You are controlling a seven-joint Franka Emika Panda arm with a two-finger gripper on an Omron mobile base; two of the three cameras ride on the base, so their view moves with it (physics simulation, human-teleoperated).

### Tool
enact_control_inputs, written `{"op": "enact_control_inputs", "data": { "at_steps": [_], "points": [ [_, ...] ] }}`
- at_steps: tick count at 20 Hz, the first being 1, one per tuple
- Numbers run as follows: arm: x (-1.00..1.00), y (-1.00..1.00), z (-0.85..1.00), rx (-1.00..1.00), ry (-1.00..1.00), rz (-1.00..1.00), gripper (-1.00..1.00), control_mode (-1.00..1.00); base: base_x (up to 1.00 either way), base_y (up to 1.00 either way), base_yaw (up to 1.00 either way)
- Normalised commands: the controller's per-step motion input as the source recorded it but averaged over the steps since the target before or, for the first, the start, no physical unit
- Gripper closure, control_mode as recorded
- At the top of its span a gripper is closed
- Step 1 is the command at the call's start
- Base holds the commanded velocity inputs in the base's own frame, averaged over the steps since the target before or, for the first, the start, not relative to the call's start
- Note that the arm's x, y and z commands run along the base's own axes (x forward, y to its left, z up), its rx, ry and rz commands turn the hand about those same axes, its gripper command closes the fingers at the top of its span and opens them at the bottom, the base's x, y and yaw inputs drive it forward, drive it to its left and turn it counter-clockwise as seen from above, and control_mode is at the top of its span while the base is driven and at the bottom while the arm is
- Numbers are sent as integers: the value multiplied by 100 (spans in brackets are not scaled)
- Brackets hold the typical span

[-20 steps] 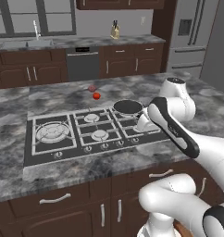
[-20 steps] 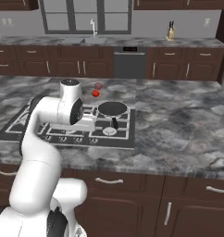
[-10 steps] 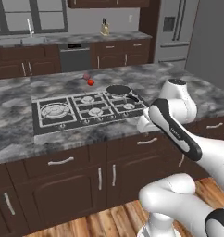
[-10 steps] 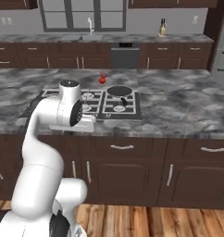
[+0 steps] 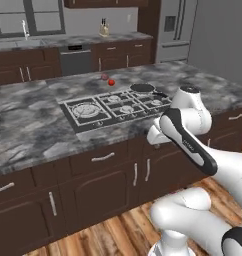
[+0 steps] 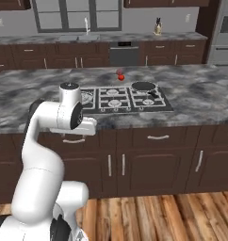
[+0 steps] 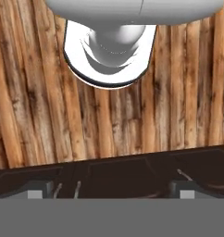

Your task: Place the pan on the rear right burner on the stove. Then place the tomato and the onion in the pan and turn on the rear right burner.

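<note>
Resting on the rear right burner (image 6: 143, 86) of the flat steel-grey gas stove (image 6: 109, 104) is the small round dark frying pan (image 5: 142, 88), its short black handle pointing toward the front edge of the grey marbled counter (image 5: 28, 130). The bright red tomato (image 5: 111, 82) and dull maroon-pink onion (image 5: 104, 77) lie just beside each other behind the stove. The gripper (image 7: 112, 193) points at the wooden floor (image 7: 35, 120); its finger tips stand spread, holding nothing.

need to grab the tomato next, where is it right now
The tomato sits on the counter just behind the stove, beside the onion and left of the pan.
</note>
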Motion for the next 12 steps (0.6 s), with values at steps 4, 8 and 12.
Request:
{"op": "enact_control_inputs", "data": {
  "at_steps": [4, 8, 12],
  "points": [
    [0, 0, 0, 0, 0, 0, -100, 100, -60, 100, -23],
    [0, 0, 0, 0, 0, 0, -100, 100, -30, 100, -35],
    [0, 0, 0, 0, 0, 0, -100, 100, -24, 100, -44]
  ]
}}
